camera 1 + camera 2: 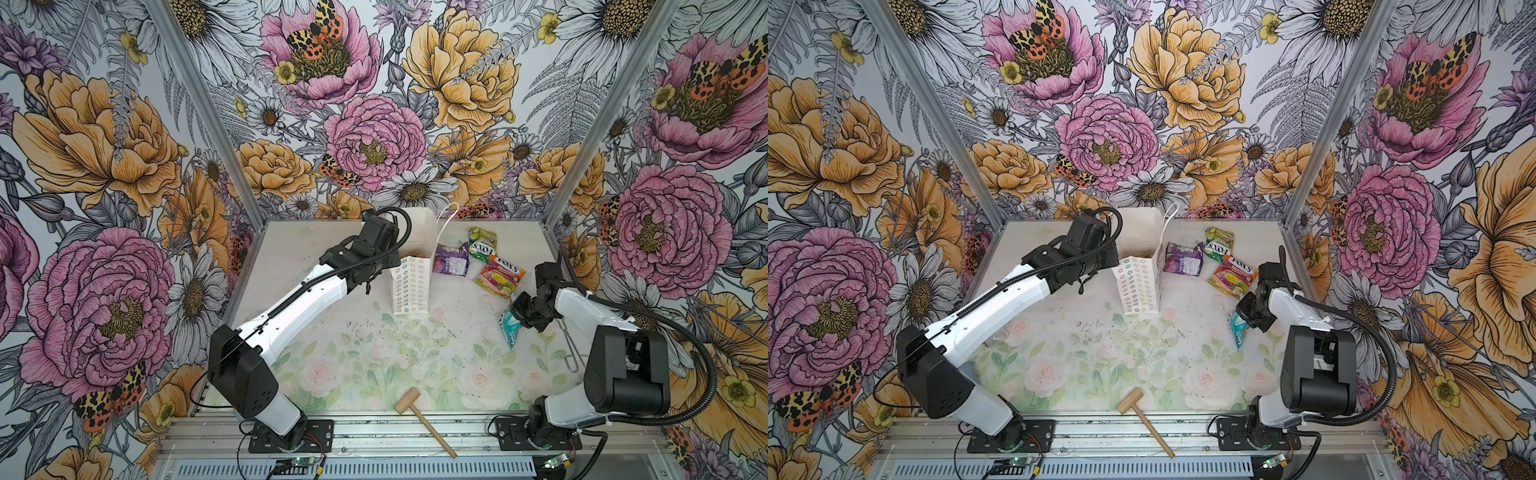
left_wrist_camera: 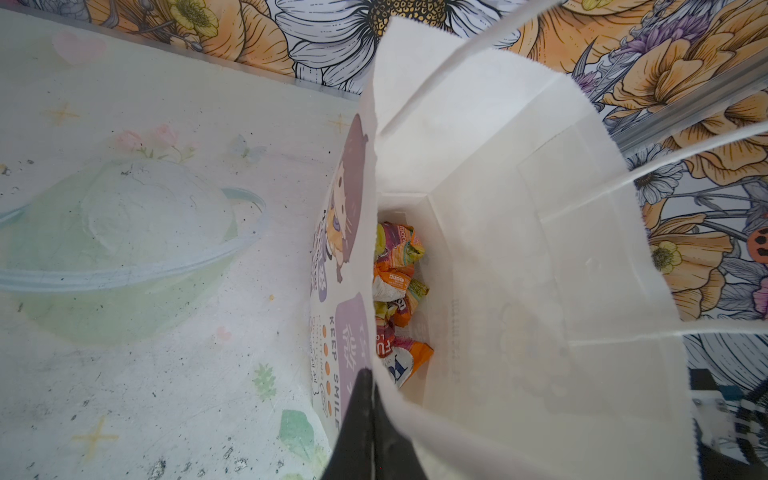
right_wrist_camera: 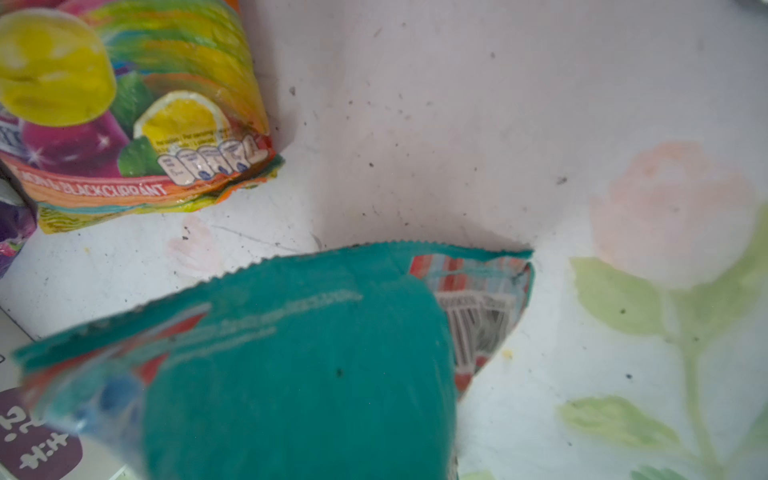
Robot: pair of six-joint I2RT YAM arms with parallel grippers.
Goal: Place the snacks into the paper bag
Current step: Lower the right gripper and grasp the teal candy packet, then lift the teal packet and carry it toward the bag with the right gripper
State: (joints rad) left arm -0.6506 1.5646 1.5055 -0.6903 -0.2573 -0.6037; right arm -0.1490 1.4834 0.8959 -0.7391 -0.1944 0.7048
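Tabletop (image 1: 365, 374) with a faded rose print, flecked with dark specks. Paper bag (image 1: 411, 286) stands upright toward the back, near the middle, mouth open; its flower-grid face is toward the camera in both top views. Left end effector (image 2: 371, 386) is pinched tight on the bag's rim at the left side of the mouth. The left wrist view shows one black finger outside the paper wall and one inside. Down in the bag, orange packets (image 2: 399, 291) lie piled on the bottom against one wall. Three snacks lie on the tabletop right of the bag, close together. Purple packet (image 1: 451, 259) is just beside the bag, green packet (image 1: 483, 243) is behind and right of it, and fruit-print packet (image 1: 498, 276) is nearest the right arm. Teal packet (image 1: 508, 330) lies apart from these, nearer the front on the right side. Right end effector (image 1: 512, 319) is down at that packet's far end. The right wrist view is filled by the teal packet (image 3: 291, 353), blurred and very near the lens, with the fruit-print packet (image 3: 137, 104) beyond it. The right jaws clamp the teal packet. Wooden mallet (image 1: 424, 422) lies at the front edge, head on the tabletop and handle out over the metal rail, well apart from the snacks.
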